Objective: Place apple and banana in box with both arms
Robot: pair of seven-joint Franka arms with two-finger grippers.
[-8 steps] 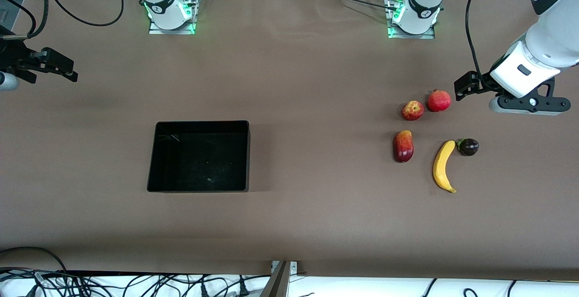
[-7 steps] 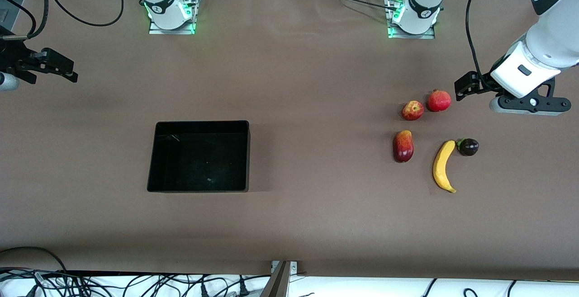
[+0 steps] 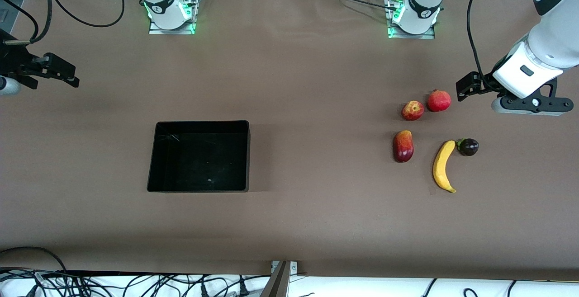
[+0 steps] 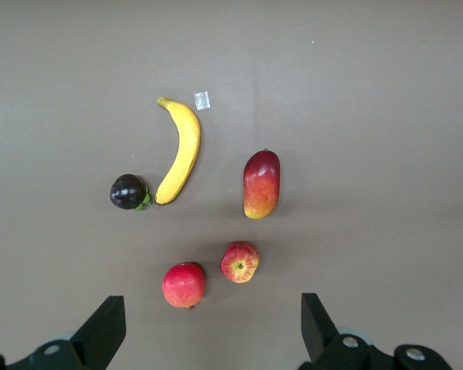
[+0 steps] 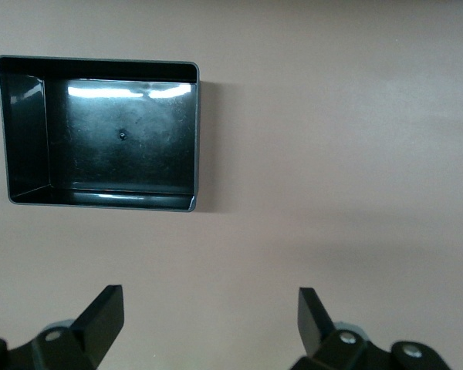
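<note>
The brown table (image 3: pixel 289 224) is the biggest thing here, then the black box (image 3: pixel 198 156), sitting empty toward the right arm's end. All the fruit lies well apart from it, toward the left arm's end.

The left hand (image 4: pixel 208 327) hangs over the table just beside the crowned red fruit (image 3: pixel 439 101), fingers spread wide and holding nothing. The right hand (image 5: pixel 204 324) hangs over its own end of the table, well clear of the box, also wide open and empty; that arm looks to be waiting.

Among the fruit, the banana (image 3: pixel 443 166) is longest and lies nearest the front camera, one tip touching a small dark purple fruit (image 3: pixel 468 147). The mango-like fruit (image 3: pixel 403 146) lies beside the banana. The apple (image 3: pixel 412 110) sits just beside the crowned fruit.

My worry is a mix-up: the apple and its red neighbour are so close that open fingers coming down could close on the wrong one, or nudge it rolling. Lifting the banana could drag the purple fruit along.

The left wrist view shows a tiny white scrap (image 4: pixel 202 99) by the banana's tip, and the apple's dimpled top, which the front view does not make out. The right wrist view shows the box's glossy, bare floor plainly.
</note>
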